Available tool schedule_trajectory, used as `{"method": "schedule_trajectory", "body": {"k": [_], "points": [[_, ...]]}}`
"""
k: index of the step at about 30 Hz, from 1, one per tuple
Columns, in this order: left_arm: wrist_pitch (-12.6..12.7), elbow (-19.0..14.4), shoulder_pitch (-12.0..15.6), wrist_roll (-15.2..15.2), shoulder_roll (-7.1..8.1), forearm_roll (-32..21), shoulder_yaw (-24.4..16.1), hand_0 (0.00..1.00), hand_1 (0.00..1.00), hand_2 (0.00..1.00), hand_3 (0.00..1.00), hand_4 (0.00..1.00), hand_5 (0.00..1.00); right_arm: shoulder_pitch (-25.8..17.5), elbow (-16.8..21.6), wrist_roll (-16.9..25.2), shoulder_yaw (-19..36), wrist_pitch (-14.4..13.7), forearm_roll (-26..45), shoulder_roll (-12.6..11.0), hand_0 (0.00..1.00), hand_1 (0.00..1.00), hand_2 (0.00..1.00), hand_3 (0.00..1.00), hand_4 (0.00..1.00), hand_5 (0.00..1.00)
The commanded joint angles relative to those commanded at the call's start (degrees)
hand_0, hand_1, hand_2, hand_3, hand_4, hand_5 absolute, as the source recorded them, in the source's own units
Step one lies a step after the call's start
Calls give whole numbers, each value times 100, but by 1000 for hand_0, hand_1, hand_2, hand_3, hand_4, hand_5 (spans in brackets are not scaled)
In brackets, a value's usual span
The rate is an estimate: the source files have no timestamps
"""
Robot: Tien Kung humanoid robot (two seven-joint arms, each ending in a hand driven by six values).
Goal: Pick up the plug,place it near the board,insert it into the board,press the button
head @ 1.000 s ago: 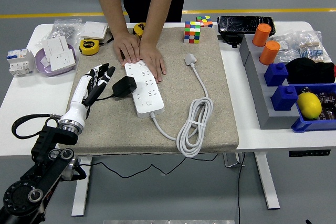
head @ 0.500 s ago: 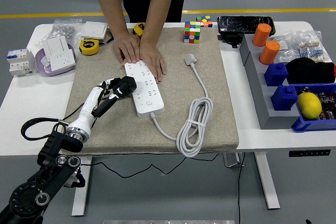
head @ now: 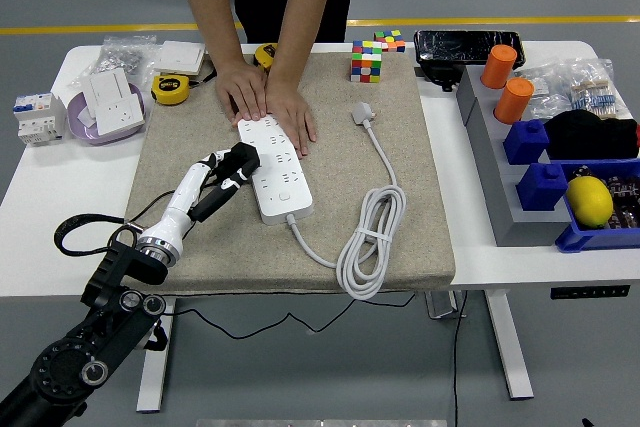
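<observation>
Left hand (head: 222,172) is reaching in from the near left over the beige mat (head: 200,237), fingers open at the black plug (head: 243,160) just beside the left edge of the white power strip (head: 276,169). Farther back, a person's hands (head: 266,102) are pressing down the strip's far end.

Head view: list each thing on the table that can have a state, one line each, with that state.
black plug: not held, at the strip's left edge
power strip: flat on the mat, far end pinned by the person's hands
white cord: coiled, its plug lying loose
Rubik's cube: scrambled
tape measure: retracted
</observation>
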Motion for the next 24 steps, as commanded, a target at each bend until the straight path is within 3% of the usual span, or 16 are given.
{"method": "schedule_trajectory", "body": {"k": [12, 24], "points": [[-7, 51, -317, 108, 31, 501, 233, 943, 944, 898, 856, 983, 998, 20, 0, -9, 3, -2, 9, -10, 930, 802, 779, 797, 998, 998], [-58, 69, -454, 239, 106, 833, 550, 950, 944, 896, 854, 987, 998, 35, 0, -7, -24, -8, 50, -42, 929, 802, 779, 796, 998, 998]]}}
